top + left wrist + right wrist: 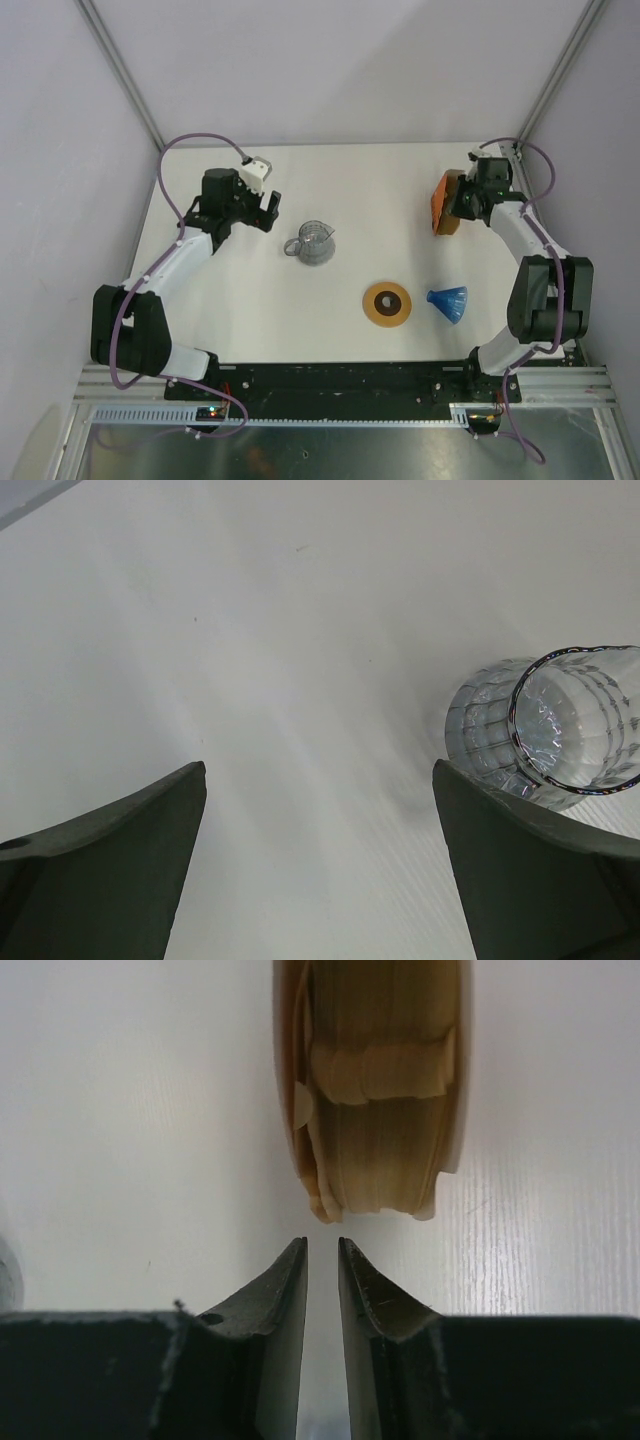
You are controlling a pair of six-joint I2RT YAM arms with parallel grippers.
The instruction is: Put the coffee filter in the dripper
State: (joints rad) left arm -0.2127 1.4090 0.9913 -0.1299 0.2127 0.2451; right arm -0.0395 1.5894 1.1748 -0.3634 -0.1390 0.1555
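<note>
Right gripper (pixel 322 1250) nearly clenched, grasping nothing, just below the filter stack (pixel 372 1085) at upper right. Left gripper (pixel 318 820) released beside the glass jug (pixel 560 720). Dripper (pixel 448 301) lies lower right on the table (pixel 380 190).

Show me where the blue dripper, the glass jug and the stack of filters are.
dripper (pixel 449 302): top external view, on its ribbed cone wall.
glass jug (pixel 315 243): top external view, on its body.
stack of filters (pixel 385 1130): right wrist view, on its layered edge.
</note>
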